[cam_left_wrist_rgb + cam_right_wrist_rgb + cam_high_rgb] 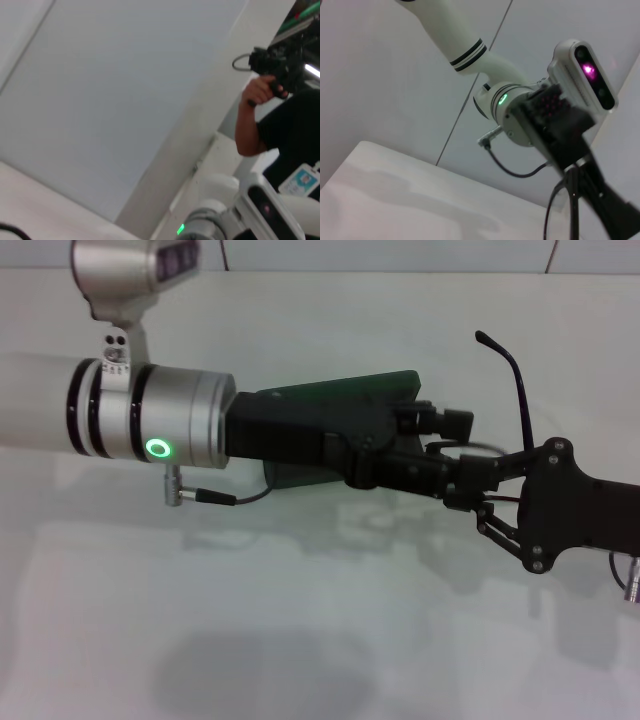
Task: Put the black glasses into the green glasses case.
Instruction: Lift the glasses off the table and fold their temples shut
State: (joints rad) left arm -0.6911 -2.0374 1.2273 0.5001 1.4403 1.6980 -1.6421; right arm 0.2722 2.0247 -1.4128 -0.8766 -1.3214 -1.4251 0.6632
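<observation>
Left arm [150, 420] nearest head camera, reaching across white table [300, 640]; green ring light lit on wrist. My left gripper [440, 465] meets right gripper [500, 510] above table; left jaws are open, right jaws nearly closed. Green glasses case [345, 390] behind left gripper, mostly hidden. Black glasses [515, 390] between both grippers, one temple sticking up. No readable writing.
</observation>
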